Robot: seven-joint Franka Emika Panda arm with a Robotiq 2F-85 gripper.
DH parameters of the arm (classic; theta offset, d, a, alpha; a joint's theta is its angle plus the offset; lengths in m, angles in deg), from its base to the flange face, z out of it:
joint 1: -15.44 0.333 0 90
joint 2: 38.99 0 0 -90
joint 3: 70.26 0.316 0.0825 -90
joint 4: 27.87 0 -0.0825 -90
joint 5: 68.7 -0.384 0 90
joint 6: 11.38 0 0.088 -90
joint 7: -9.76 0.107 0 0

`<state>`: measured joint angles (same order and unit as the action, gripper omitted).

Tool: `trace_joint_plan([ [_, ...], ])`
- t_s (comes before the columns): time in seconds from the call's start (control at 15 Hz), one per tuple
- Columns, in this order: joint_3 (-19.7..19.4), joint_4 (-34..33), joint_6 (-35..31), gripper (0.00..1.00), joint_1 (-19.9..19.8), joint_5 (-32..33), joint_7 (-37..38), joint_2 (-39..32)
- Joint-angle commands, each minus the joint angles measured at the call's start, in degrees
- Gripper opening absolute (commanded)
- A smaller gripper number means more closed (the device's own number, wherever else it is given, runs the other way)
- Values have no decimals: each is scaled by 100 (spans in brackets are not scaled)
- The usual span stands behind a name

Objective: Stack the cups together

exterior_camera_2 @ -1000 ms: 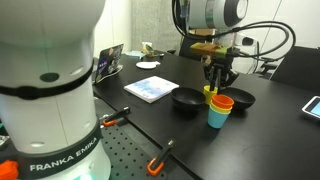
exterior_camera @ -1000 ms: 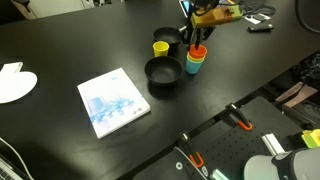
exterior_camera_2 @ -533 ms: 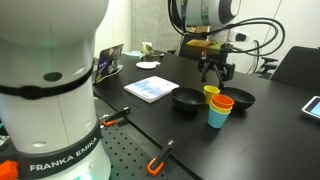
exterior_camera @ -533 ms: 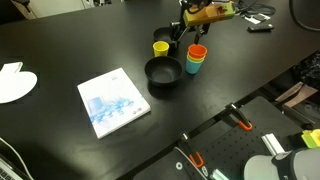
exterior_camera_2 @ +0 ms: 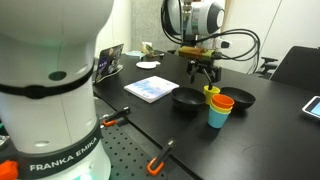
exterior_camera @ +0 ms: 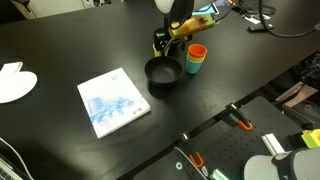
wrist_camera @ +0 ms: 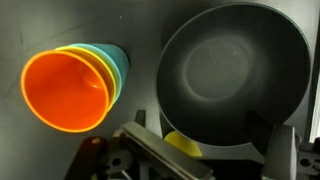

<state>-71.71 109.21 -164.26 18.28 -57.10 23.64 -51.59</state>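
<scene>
My jaws stand wide apart and clamp on nothing. They hang over the desk (exterior_camera: 60,40) just above the loose yellow cup (exterior_camera: 160,47). That cup stands upright, just beside the rim of the black bowl (exterior_camera: 163,72). In the wrist view it peeks out under the bowl's edge, half hidden by my own body, and it lies in the gap between my two fingers. I cannot tell whether either finger touches it.

The other three cups are nested in one stack (exterior_camera_2: 219,108) that stands upright just beside the same bowl, apart from the loose cup. The orange cup (wrist_camera: 62,92) sits innermost, a second yellow cup's rim shows around it, and the teal cup (wrist_camera: 116,62) is outermost. A second black bowl (exterior_camera_2: 241,98) rests just past the loose yellow cup from the first bowl. A blue-and-white booklet (exterior_camera: 113,101) lies flat, just beside the first bowl.
</scene>
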Motion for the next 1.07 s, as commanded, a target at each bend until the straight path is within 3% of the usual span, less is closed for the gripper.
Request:
trace_joint_plan([
  [0.0, -55, -51, 14, 100, 83, 31, -36, -47],
  [0.2, -63, -108, 17, 100, 104, 67, -40, -93],
  [0.4, 252, -193, -130, 100, -54, -423, -873, -199],
  [0.67, 367, -439, -469, 100, 31, -457, -1340, -477],
  [1.0, 204, -1054, -1091, 100, 123, -170, -1423, -1140],
])
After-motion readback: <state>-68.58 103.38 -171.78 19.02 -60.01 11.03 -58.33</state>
